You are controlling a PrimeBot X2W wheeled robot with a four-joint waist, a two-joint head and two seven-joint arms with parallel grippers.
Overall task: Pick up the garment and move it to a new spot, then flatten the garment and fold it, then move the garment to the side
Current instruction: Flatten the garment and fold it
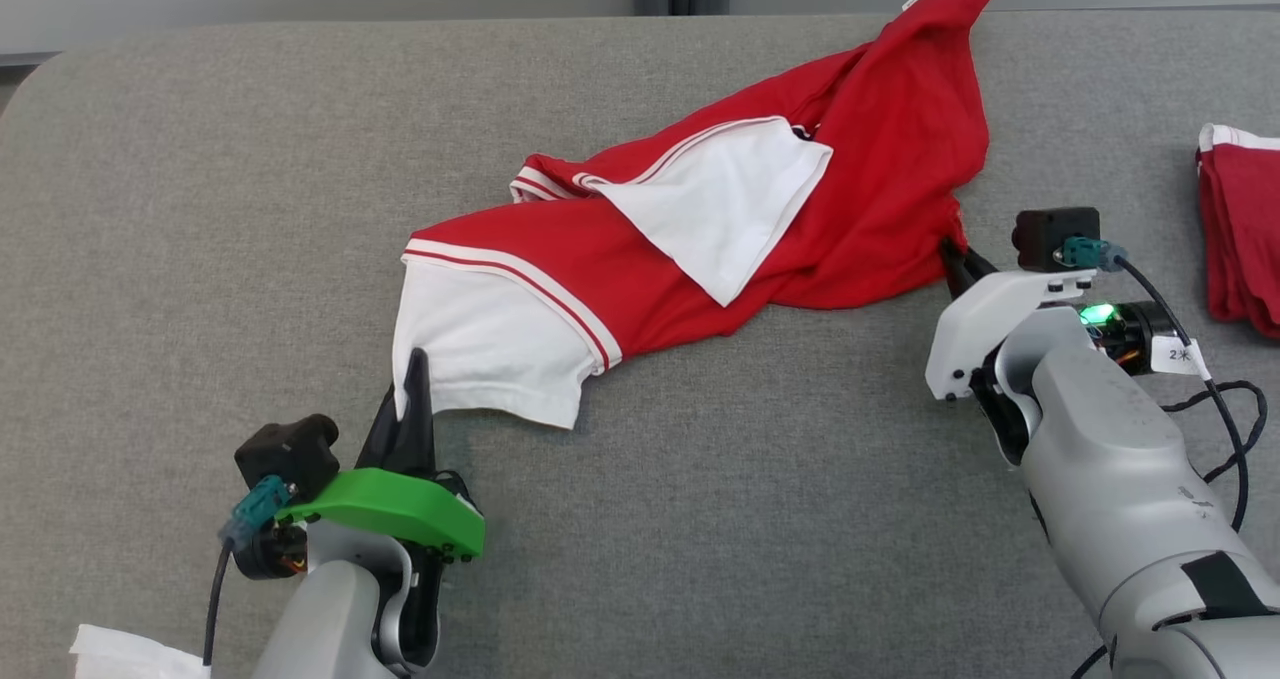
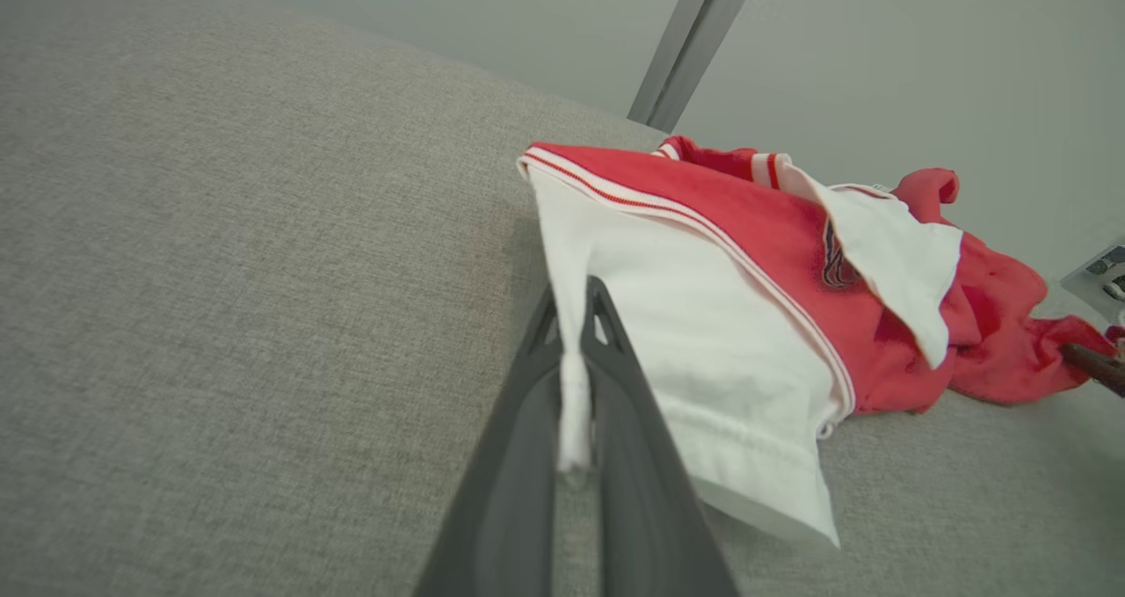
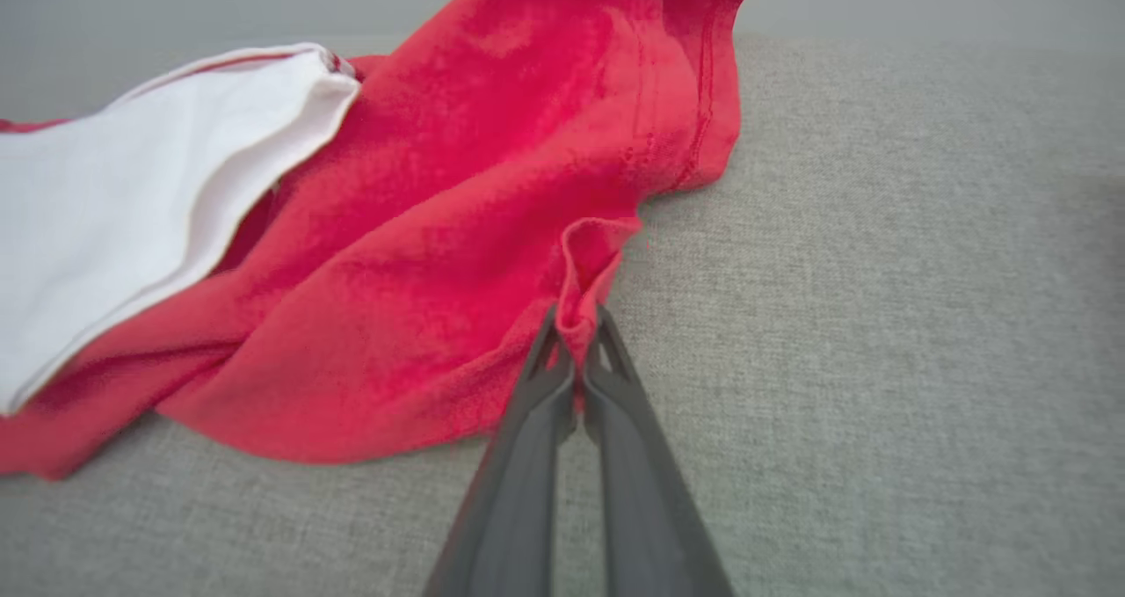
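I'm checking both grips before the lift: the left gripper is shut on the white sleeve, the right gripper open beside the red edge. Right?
No: the right gripper is shut on a fold at the red edge of the garment, as the right wrist view shows. The left gripper is shut on the white sleeve.

- Left gripper [image 1: 414, 369], two long dark fingers on a green wrist cover [image 1: 395, 507], points up from lower left, pinching the red-and-white fabric garment [image 1: 860, 159].
- Right gripper [image 3: 577, 338], on a white wrist cover [image 1: 985, 319] and pale grey forearm [image 1: 1110, 479], is clamped on the red cloth.
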